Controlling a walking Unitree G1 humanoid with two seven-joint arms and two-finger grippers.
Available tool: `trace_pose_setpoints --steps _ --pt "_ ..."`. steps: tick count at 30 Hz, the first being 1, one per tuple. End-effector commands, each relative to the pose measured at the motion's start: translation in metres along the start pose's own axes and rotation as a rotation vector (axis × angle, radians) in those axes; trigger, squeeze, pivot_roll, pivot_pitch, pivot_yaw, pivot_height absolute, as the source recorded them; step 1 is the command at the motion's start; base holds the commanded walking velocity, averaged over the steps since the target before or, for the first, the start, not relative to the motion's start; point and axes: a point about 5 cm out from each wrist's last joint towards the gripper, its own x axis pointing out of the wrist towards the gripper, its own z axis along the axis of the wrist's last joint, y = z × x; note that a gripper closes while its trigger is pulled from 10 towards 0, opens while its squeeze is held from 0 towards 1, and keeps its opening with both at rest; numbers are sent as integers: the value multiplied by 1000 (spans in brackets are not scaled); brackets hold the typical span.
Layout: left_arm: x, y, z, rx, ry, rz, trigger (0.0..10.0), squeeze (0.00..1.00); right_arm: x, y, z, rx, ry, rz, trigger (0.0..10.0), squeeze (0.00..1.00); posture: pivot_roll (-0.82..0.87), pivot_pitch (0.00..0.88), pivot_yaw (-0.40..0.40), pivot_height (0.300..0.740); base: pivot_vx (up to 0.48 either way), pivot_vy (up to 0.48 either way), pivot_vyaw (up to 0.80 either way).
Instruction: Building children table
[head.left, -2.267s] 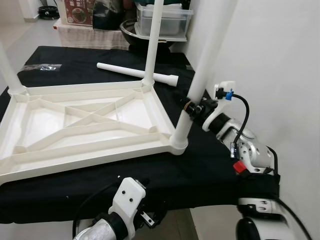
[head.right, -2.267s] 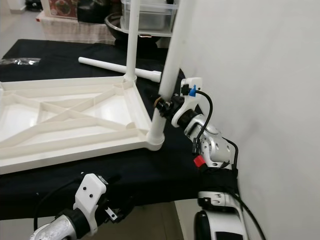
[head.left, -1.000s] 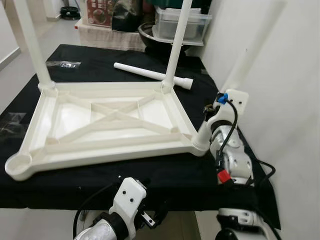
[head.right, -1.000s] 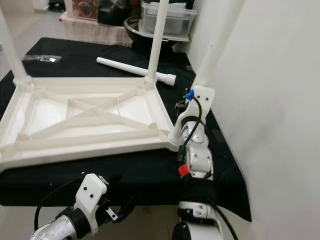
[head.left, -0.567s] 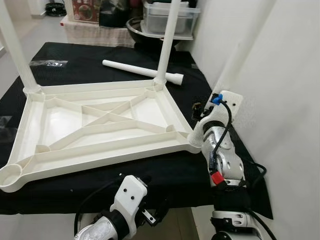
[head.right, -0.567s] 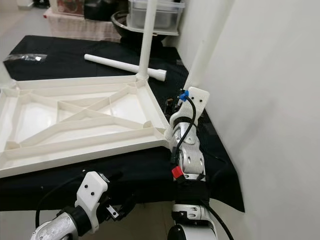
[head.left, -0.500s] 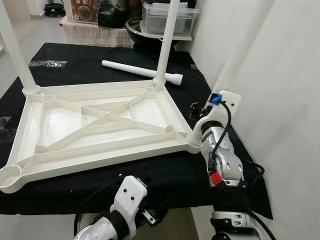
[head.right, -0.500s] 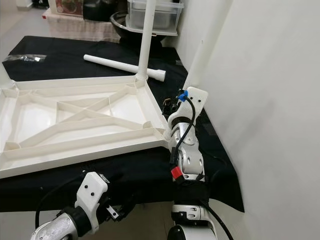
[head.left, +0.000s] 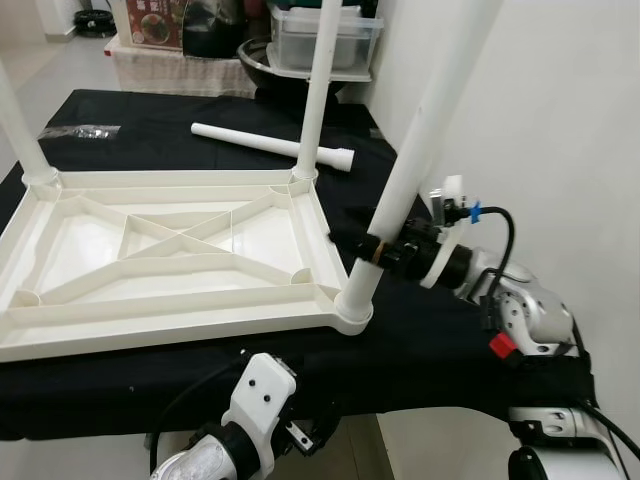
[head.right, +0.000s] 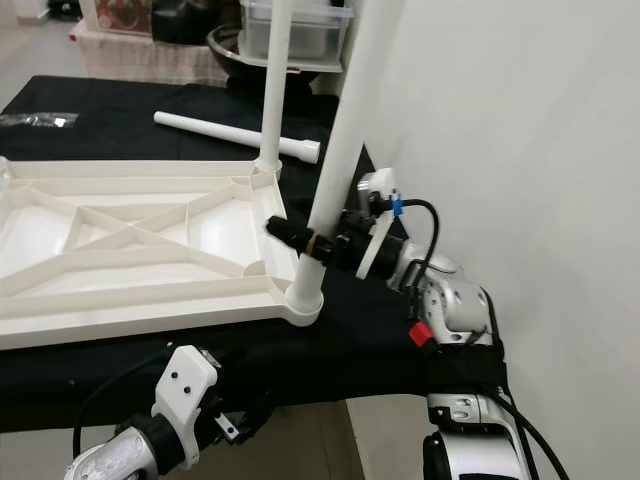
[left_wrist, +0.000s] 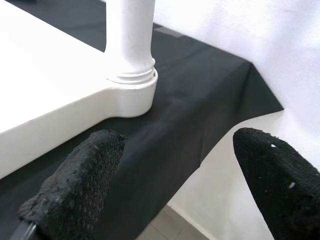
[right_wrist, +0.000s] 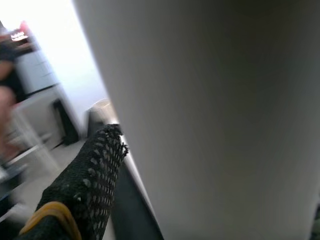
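Note:
The white table top (head.left: 170, 330) lies upside down on a black cloth. Upright legs stand in its back left corner (head.left: 15, 130), back right corner (head.left: 318, 90) and near right corner (head.left: 420, 130). A loose leg (head.left: 260, 143) lies on the cloth behind it. My right gripper (head.left: 375, 250) is shut on the near right leg just above its socket; in the right wrist view one black finger (right_wrist: 92, 180) lies against that leg (right_wrist: 210, 115). My left gripper (left_wrist: 175, 185) hangs open in front of the table's front edge, with the corner socket (left_wrist: 131, 95) ahead of it.
A white wall (head.left: 560, 120) stands close on the right of the held leg. A clear plastic bin (head.left: 320, 35) and a metal bowl (head.left: 265, 60) sit behind the table. A small plastic bag (head.left: 85, 132) lies at the back left.
The head camera has shifted. My right gripper has turned to roughly level, its fingers still around the leg's lower end. The left arm has not moved.

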Motion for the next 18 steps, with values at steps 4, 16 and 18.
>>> trace_pose_setpoints --steps 4,16,18 --pt "-1 -3 -3 -9 10 -7 10000 0 24 4 -1 -27 30 146 10000 0 157 59 -144 740 0 0 0" --pt "-1 -1 -1 -10 11 -2 10000 0 33 -12 9 -62 -155 -156 0 0 153 80 -140 740 0 0 0" --pt "-1 -1 -1 -11 11 -2 10000 0 33 -16 7 -35 -151 -273 0 0 151 81 -139 740 0 0 0"
